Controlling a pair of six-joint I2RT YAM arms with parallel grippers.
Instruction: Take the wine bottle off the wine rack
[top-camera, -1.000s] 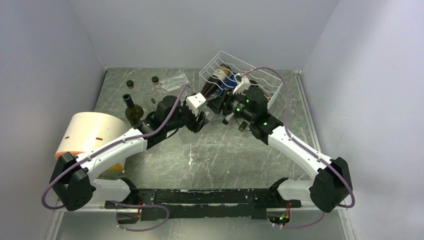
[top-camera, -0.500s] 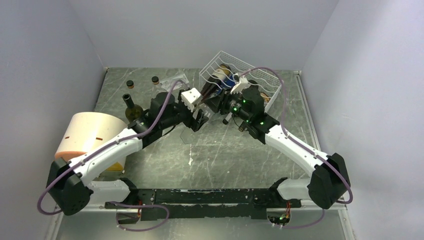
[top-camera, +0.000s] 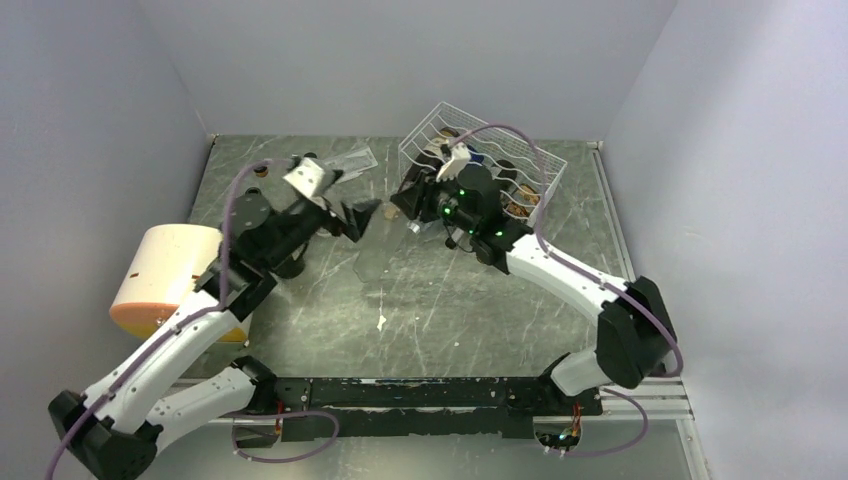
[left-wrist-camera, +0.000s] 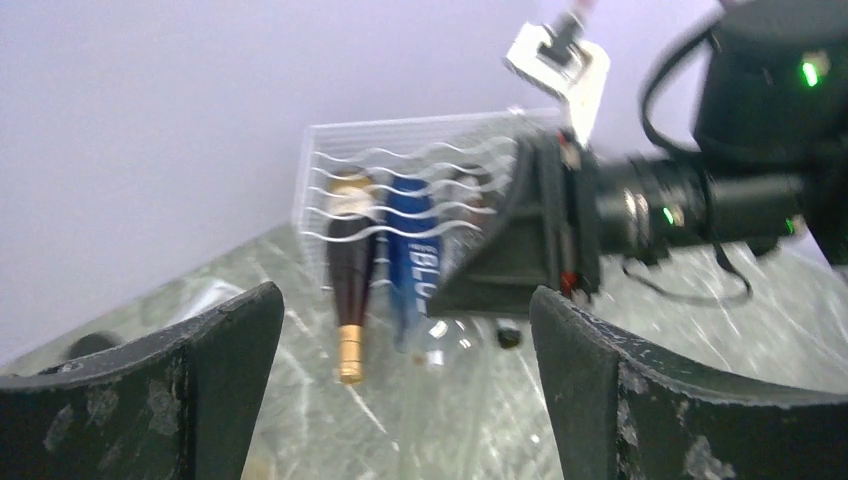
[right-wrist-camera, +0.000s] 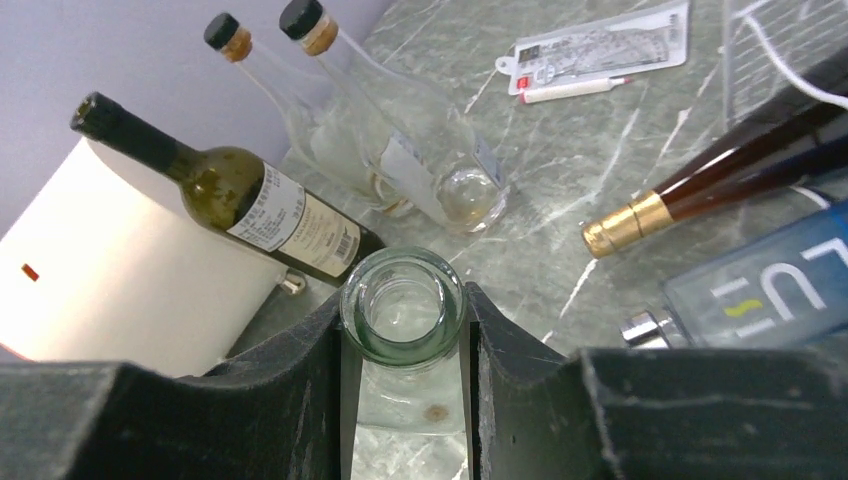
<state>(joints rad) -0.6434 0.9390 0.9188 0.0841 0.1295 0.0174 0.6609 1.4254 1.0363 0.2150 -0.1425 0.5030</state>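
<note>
So the wine bottle is clear glass with an open mouth. The right claw is clamped tight round its neck, just at the front of the wine rack, which sits by the counter's far edge, right of the middle. The bottle's body hangs below the claw in the left wrist view and shows between the claws from above, so I can tell it's lifted out of its cradle.

In the rack next to it are a brown bottle with a gold foil neck and a blue bottle reading "BLU", the rest hidden.

The left claw hangs wide open with nothing in it, well left of the rack.

Over by the left edge there's a green bottle whose label and barcode are too small to read, right beside a cream cylinder.
</note>
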